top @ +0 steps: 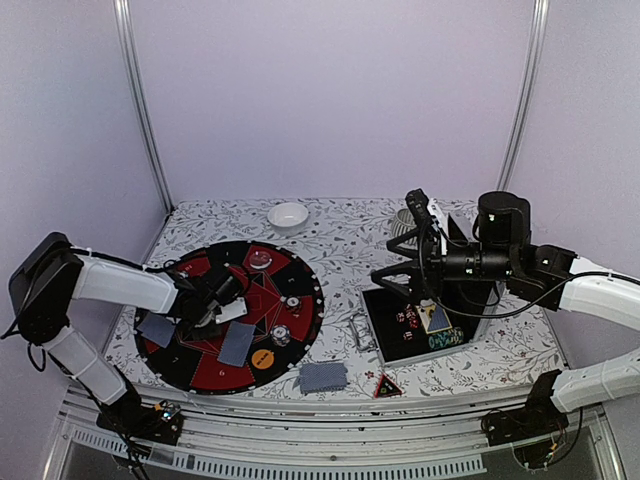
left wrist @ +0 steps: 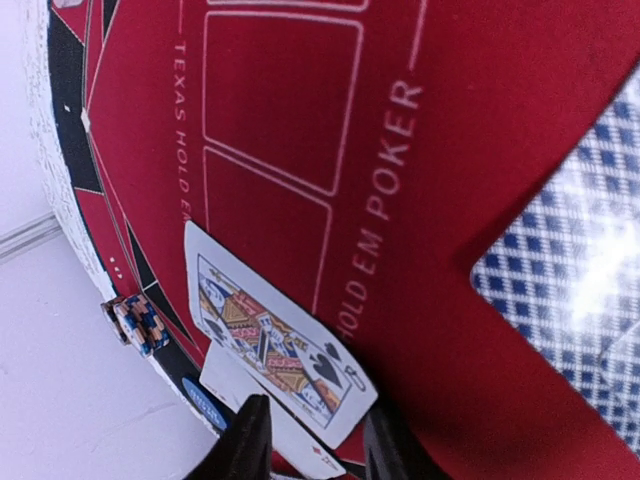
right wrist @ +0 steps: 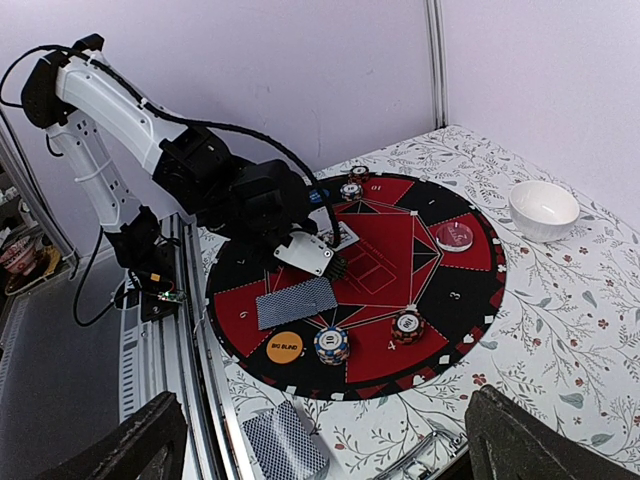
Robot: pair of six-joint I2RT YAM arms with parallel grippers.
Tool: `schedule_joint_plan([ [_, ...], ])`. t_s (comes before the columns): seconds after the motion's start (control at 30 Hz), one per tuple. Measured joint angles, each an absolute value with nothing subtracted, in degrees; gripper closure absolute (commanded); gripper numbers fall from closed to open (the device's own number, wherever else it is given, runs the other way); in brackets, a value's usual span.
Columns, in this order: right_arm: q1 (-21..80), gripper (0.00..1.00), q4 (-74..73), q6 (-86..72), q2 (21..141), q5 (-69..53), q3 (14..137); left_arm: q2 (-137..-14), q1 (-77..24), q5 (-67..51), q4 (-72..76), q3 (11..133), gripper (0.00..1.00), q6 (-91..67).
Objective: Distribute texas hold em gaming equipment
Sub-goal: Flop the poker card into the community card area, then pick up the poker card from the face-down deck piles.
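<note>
Over the round red-and-black poker mat (top: 300, 320) my left gripper (top: 222, 305) hangs low. Its jaws are open a little, and two face-up playing cards (left wrist: 270, 340) lie on the felt with their near corners between the fingertips (left wrist: 245, 440). Face-down cards (top: 237, 343) lie on the mat, and a deck (top: 323, 377) sits off its near edge beside a red triangular marker (top: 388, 386). An orange BIG BLIND disc (right wrist: 284, 347), a blue disc (left wrist: 205, 405) and striped chip stacks (right wrist: 331, 345) are on the mat. My right gripper (top: 385, 262) stands wide open and empty, above the table right of the mat.
A white bowl (top: 288, 215) stands at the back centre, with a ribbed grey cup (top: 403, 222) partly hidden behind the right arm. An open black case (top: 425, 325) lies under the right arm. A metal clasp (top: 360, 330) lies between mat and case.
</note>
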State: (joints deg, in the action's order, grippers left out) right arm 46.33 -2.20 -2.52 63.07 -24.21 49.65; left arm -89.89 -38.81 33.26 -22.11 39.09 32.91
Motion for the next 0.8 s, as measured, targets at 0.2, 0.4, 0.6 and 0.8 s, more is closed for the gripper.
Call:
schedule_joint_plan([
  [0.2,46.3,0.01,-2.2,-2.5,63.1,-24.2,49.6,-89.5,-38.7,33.5,-24.3,40.4,0.50,30.6],
  [0.4,46.3,0.01,-2.2,-2.7,63.1,-24.3,49.7,-88.6,-39.4,33.7,-30.2,44.2,0.37,27.0],
  [0.6,46.3,0.01,-2.2,-4.6,63.4,-24.4,49.7,-78.2,-40.5,35.7,-32.9,52.5,0.25,21.8],
  [0.8,46.5,0.13,-2.4,-9.1,67.4,-24.6,50.2,-69.8,-54.2,28.9,-31.2,56.9,0.20,16.8],
])
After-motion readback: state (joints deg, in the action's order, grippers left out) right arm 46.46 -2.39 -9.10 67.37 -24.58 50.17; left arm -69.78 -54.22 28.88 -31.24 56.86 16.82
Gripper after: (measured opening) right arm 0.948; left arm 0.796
